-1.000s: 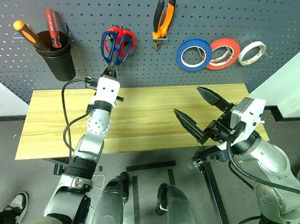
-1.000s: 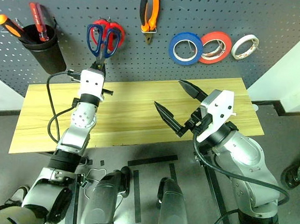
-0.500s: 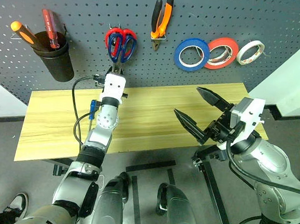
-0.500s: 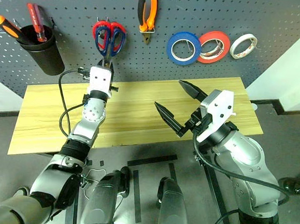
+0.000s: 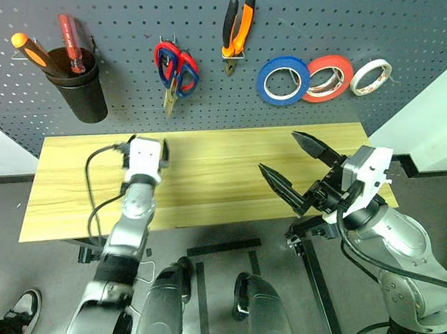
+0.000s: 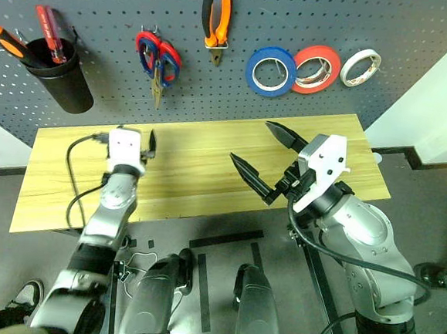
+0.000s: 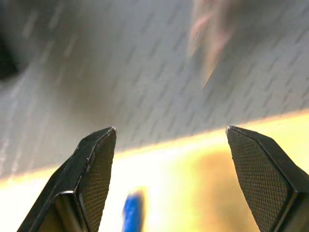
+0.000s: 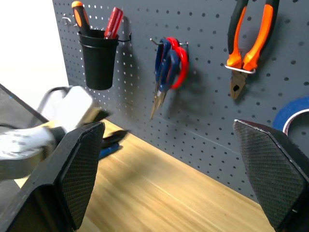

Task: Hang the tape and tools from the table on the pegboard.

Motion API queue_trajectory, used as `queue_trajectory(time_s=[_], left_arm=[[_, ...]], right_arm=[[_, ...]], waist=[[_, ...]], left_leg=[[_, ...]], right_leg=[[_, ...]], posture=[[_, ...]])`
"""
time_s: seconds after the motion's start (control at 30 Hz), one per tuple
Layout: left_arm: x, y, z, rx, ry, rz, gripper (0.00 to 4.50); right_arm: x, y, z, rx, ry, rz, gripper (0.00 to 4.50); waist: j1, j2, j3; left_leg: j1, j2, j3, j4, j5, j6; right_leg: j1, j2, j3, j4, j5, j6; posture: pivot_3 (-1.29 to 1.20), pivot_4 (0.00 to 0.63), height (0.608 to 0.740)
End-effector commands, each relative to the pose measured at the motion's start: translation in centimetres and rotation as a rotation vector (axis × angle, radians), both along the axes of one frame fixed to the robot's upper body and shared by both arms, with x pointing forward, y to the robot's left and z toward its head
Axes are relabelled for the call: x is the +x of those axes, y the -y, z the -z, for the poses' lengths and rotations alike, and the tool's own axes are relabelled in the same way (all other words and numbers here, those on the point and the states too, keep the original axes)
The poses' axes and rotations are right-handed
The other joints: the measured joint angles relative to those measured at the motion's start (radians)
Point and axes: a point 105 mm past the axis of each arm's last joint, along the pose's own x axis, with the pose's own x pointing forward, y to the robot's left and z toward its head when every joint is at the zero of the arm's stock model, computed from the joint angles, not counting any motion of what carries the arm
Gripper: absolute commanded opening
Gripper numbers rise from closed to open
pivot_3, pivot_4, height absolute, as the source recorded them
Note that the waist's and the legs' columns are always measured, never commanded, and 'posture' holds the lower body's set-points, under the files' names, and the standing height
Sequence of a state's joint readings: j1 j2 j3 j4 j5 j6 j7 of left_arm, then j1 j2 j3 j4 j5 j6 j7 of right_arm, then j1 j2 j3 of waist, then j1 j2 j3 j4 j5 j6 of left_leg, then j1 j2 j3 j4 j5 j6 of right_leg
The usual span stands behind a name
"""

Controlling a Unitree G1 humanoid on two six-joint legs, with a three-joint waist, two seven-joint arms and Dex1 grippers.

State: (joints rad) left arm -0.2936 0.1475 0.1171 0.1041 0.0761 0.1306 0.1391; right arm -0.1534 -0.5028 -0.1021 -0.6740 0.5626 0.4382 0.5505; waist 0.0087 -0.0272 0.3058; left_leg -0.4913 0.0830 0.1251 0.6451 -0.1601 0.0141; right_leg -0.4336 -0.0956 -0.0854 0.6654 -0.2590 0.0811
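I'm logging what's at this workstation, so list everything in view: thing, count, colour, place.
pegboard: 1, dark grey, on the wall behind the table
table: 1, light yellow wood grain, below the pegboard
cup: 1, black, hung at the board's left
screwdrivers in the cup: 2, one orange-handled, one red-handled
scissors: 2 pairs, blue-handled in front of red-handled, on one hook right of the cup
pliers: 1, orange and black, hung right of the scissors
tape rolls: 3, blue, red-orange, white, in a row at the board's right
blue-handled tool: 1, on the table by the left gripper
left gripper: open, low over the table's left part
right gripper: open, over the table's right part
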Motion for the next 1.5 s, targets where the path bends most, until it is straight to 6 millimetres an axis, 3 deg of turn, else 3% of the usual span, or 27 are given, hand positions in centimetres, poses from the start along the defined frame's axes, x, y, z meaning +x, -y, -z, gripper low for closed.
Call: queue_trajectory(time_s=[0.03, 0.3, 0.43, 0.53, 1.13, 1.5], left_arm=[[-0.7, -3.0, -1.9, -0.089, -0.038, -0.052, 3.78], [1.3, -4.9, -1.7, -0.222, -0.22, 0.006, 3.78], [1.8, -4.2, 1.4, -0.254, -0.445, 0.07, 3.78], [1.6, -4.1, 2.7, -0.253, -0.531, 0.066, 3.78], [3.2, -3.7, 2.6, -0.204, -0.539, 0.086, 3.78], [3.4, -4.3, 4.0, -0.158, -0.582, 0.052, 3.78]], right_arm=[[-0.6, -0.1, -0.6, -0.007, 0.027, -0.021, 4.5], [-0.8, -0.3, -0.2, -0.002, -0.005, -0.049, 4.5], [-1.1, -1.0, 0.2, 0.005, -0.034, -0.076, 4.5], [-1.3, -1.1, 0.2, 0.004, -0.046, -0.082, 4.5], [-1.7, -1.2, 0.2, 0.0, -0.068, -0.07, 4.5], [-1.9, -1.0, 0.3, -0.002, -0.083, -0.059, 4.5]], waist=[[0.007, 0.0, 0.0], [0.021, 0.0, 0.001], [0.028, 0.003, 0.004], [0.029, 0.004, 0.008], [0.03, 0.004, 0.036], [0.029, 0.006, 0.047]], left_leg=[[0.0, 0.0, 0.0, 0.0, 0.0, -0.001], [-0.001, -0.001, 0.001, 0.001, -0.002, -0.002], [0.0, 0.0, 0.002, -0.001, -0.001, 0.001], [0.0, 0.0, 0.003, -0.001, -0.001, 0.001], [-0.004, 0.0, 0.003, -0.003, -0.003, -0.001], [-0.004, -0.001, 0.007, -0.014, -0.001, 0.001]], right_leg=[[0.0, 0.0, -0.001, 0.0, 0.0, 0.0], [0.002, -0.003, -0.001, -0.004, -0.002, -0.004], [0.0, -0.002, -0.001, -0.003, -0.001, -0.001], [0.0, -0.002, 0.0, -0.003, -0.001, -0.001], [-0.006, -0.008, 0.0, -0.006, -0.003, -0.005], [-0.006, -0.008, 0.0, -0.015, -0.002, -0.002]], posture=[[0.01, 0.291, 0.717], [0.03, 0.333, 0.717], [0.02, 0.366, 0.717], [0.02, 0.38, 0.717], [0.0, 0.404, 0.717], [-0.02, 0.418, 0.717]])
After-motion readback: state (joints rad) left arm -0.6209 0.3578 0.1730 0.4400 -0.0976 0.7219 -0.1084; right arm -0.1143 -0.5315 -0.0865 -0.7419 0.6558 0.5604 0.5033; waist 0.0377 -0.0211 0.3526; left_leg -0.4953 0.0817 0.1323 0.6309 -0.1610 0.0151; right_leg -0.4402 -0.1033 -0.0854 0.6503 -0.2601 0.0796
